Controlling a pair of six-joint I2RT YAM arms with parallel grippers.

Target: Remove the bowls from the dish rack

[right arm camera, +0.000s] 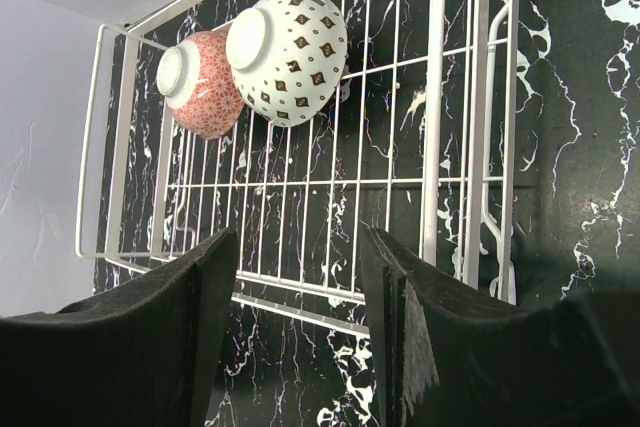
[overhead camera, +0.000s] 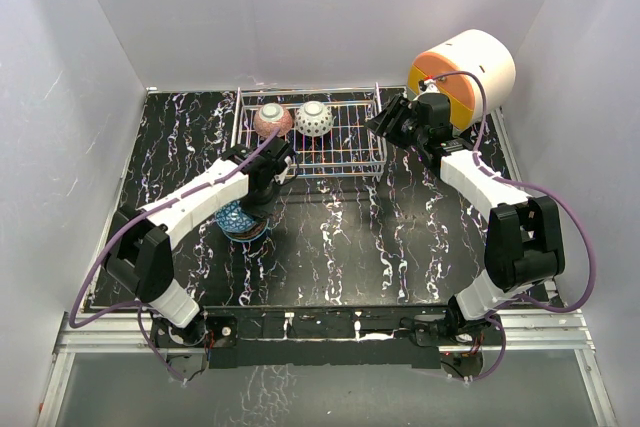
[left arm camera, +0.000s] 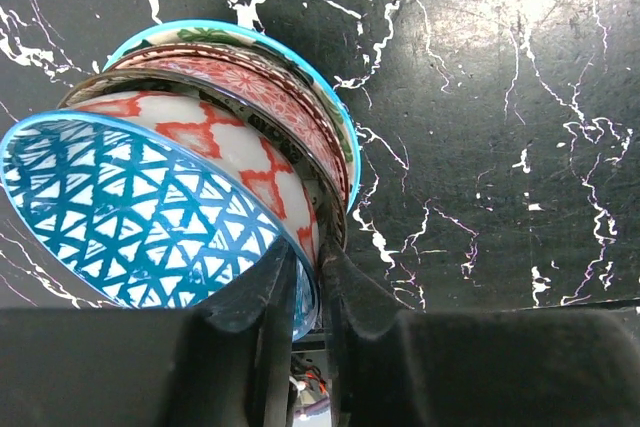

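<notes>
Lab: white booth walls [overhead camera: 300, 7], alu frame [overhead camera: 560, 339].

Six bowls show, a pink bowl [overhead camera: 272, 119] and a white bowl [overhead camera: 313, 118] in the one rack [overhead camera: 352, 150] and four stacked on the counter [overhead camera: 400, 237], blue bowl [left arm camera: 140, 209] uppermost, beside one left pincer [left arm camera: 318, 269], one right pincer [right arm camera: 297, 244] and one drum [overhead camera: 472, 65].

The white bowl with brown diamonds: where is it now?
The white bowl sits near the middle of the dish rack, foot ring up, immediately right of the pink bowl in the top view.
</notes>
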